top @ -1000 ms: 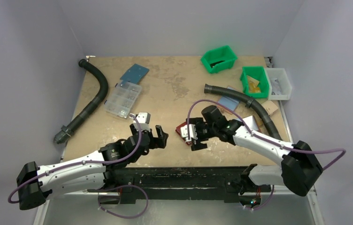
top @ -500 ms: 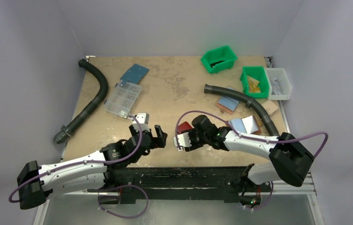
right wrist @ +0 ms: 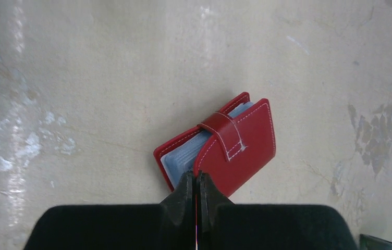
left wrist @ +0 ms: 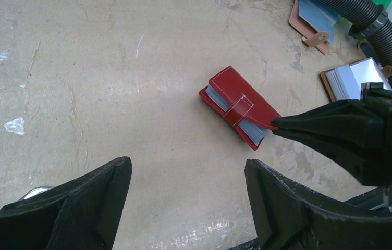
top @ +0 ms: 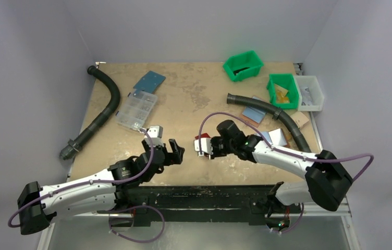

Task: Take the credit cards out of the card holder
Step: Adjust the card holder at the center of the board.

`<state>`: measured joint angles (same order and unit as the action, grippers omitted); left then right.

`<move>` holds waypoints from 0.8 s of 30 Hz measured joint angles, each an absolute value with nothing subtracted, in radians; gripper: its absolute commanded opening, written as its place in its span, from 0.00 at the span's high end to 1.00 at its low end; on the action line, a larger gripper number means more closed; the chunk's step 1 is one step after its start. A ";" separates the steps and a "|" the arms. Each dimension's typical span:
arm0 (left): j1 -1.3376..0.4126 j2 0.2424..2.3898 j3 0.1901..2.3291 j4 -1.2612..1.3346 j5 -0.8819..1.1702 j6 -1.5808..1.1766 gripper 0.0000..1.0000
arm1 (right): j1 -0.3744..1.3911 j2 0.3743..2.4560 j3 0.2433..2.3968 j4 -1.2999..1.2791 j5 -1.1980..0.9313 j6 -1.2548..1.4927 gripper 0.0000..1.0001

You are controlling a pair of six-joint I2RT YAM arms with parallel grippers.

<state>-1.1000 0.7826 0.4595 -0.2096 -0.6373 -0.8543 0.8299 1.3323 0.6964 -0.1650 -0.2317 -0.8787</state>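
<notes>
The card holder (right wrist: 235,146) is a red folded wallet with a strap over its open edge, lying on the table near the front middle (top: 202,139). Pale blue-grey pocket edges (right wrist: 182,157) show between its covers. The credit cards stay hidden inside it. My right gripper (right wrist: 195,176) is shut on the near edge of the top cover. In the left wrist view its black fingers (left wrist: 334,133) pinch the holder's (left wrist: 241,107) right corner. My left gripper (left wrist: 187,164) hangs open over bare table, left of and nearer than the holder, holding nothing (top: 175,151).
Two brown folders with pale blue insides (top: 252,113) (top: 273,137) lie by a black corrugated hose (top: 274,112) at the right. Behind them stand green bins (top: 243,65) (top: 281,89) and a white bin (top: 309,94). At the left are a clear compartment box (top: 137,110), a blue sheet (top: 149,82) and another hose (top: 102,109).
My right gripper went from open to shut, pinching the holder's cover edge, and its arm shifted left. The left gripper barely moved and stays open.
</notes>
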 measured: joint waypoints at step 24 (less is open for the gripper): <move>-1.100 0.736 0.446 -0.196 -0.635 -0.854 0.18 | 0.418 1.627 0.890 -0.135 -0.178 -0.231 0.37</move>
